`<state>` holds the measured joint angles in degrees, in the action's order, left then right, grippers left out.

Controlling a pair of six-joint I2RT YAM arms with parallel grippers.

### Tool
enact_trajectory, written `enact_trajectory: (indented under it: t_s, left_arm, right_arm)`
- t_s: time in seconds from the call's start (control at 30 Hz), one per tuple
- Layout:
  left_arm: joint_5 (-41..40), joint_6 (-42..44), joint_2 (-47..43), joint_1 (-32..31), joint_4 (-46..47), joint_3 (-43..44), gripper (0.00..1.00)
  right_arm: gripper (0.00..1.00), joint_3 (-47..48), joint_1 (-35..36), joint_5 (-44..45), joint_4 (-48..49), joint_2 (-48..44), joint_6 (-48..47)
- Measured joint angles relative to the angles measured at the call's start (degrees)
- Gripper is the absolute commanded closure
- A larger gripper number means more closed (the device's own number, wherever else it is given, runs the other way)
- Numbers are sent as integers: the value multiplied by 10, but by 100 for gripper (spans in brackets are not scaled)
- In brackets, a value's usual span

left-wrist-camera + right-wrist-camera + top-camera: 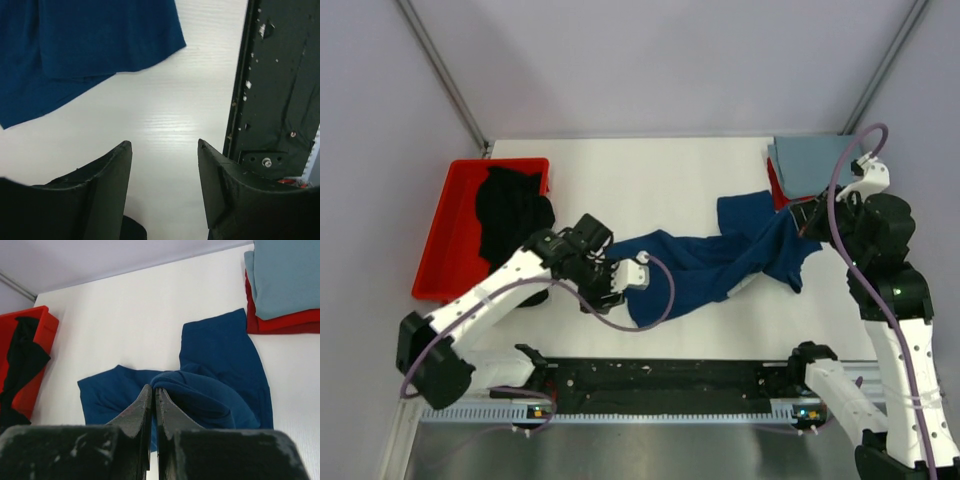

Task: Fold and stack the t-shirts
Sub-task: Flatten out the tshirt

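Dark navy blue cotton t-shirt (710, 265) (75, 50) (220, 375): unfolded, lying twisted and bunched across the middle of the white table (640, 185). It runs from a loose hem near the left arm to a gathered end at the right arm. No print is visible on the exposed side.

Right gripper (807, 222) (153, 390): fingers pressed together with a ridge of the navy cloth gathered at their tips. Finding: clenched on the shirt's right end. The fabric rises into a fold where it meets the fingertips.

Left gripper (615, 283) (165, 145): fingers spread, bare table between them, nothing held. Finding: released. The shirt's hem lies just ahead of the fingertips, apart from them.

Black t-shirt (510, 210) (22, 357): crumpled in the rigid red plastic tray (445, 240) (42, 327) at the table's left side, with part of it draped over the tray's right rim.

Pale grey-blue t-shirt (805, 165) (290, 275): folded flat at the far right corner, resting on a red layer (777, 190) (285, 322). That layer is folded cloth.

A black strip (660, 375) (280, 75) runs along the table's near edge between the arm bases.
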<state>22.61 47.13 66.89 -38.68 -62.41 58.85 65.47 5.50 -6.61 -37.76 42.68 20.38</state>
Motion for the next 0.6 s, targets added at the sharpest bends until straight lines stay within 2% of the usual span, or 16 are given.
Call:
enact_trajectory:
  t_s: [0.17,0.3,0.4,0.6]
  left_arm:
    - [21,-61,141,-10,66,24,43]
    - [14,-93,197,-82,125,25,43]
    - [-12,-112,215,-132,164,28,45]
    - [-99,-130,290,-132,219,33,45]
  right_arm:
    - [100,-12,0,-6,0,0,0]
    - [100,-22,0,-1,1,-3,-4]
    - [100,-29,0,7,-2,-7,-8]
    - [100,-29,0,18,-2,-10,-13]
